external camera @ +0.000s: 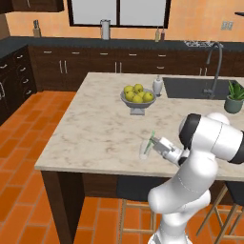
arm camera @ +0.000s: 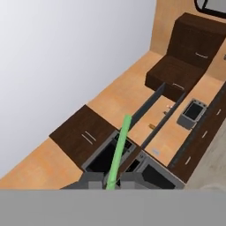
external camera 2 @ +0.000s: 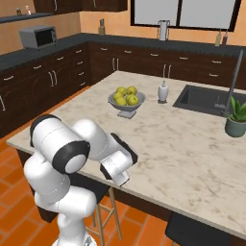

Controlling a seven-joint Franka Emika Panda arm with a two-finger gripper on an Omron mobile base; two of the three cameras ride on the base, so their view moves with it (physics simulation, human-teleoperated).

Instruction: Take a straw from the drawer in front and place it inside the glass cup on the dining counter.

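Here the glass cup (external camera: 144, 149) stands near the front edge of the dining counter (external camera: 90, 128), left of the gripper (external camera: 155, 142). The gripper is clamped on the straw (external camera: 149, 142), which tilts with its lower end in the cup. Farther right, the arm's white elbow bends over the counter edge.

Fruit bowl (external camera 2: 127, 105), white dispenser bottle (external camera 2: 163, 92) and potted plant (external camera 2: 236, 119) on the dining counter (external camera 2: 182, 149).
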